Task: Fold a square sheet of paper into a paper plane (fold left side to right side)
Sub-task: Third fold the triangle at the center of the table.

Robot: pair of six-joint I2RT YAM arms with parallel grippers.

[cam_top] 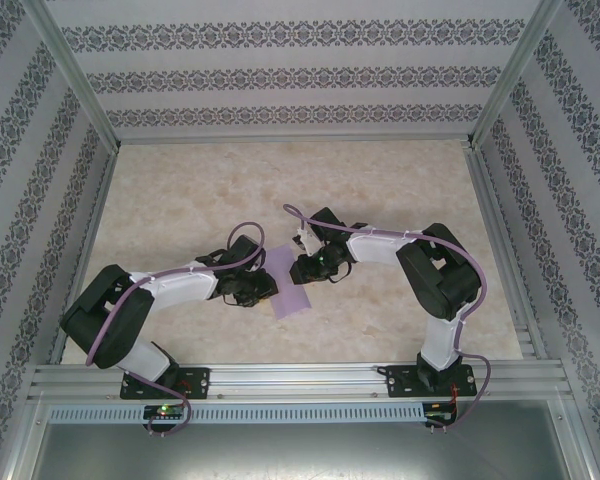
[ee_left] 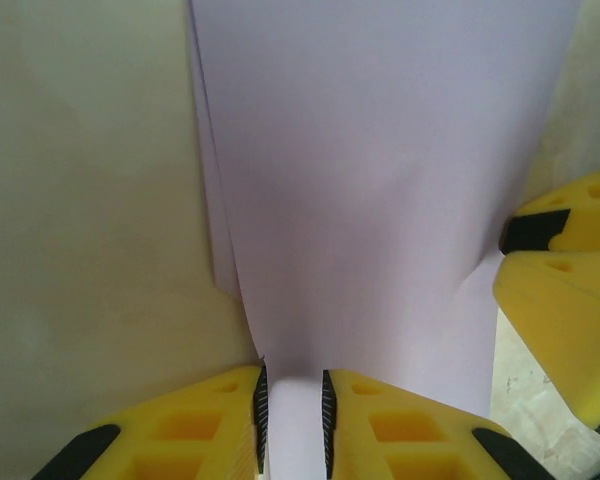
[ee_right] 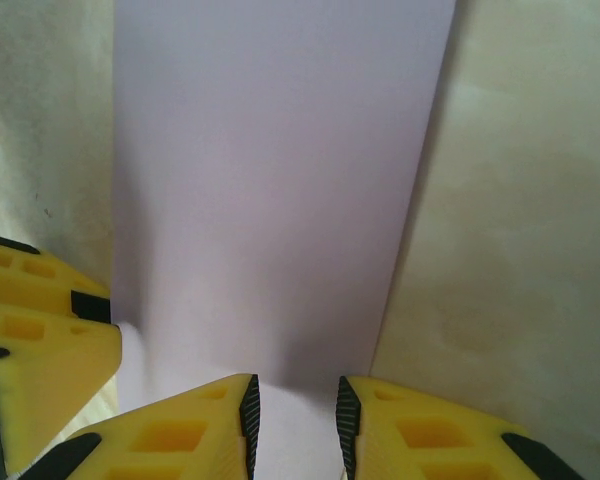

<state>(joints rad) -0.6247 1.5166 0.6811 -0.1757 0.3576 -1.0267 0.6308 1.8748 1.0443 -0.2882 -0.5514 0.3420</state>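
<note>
Lilac square sheet of paper [cam_top: 292,292]; left gripper [ee_left: 292,420], right gripper [ee_right: 295,425] narrowly parted over it.

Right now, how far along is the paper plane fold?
Done: the lilac sheet lies as a narrow doubled strip; the left wrist view shows two layers along one edge. In hand: the left claw and right claw sit at its edges, jaws slightly apart over the paper. Left: no slanted nose folds or pointed tip show yet, so the dart shape remains to be made.

Beige marbled tabletop [cam_top: 380,190], floral-striped wall panels [cam_top: 280,75], aluminium frame rail [cam_top: 300,375] along near edge
</note>
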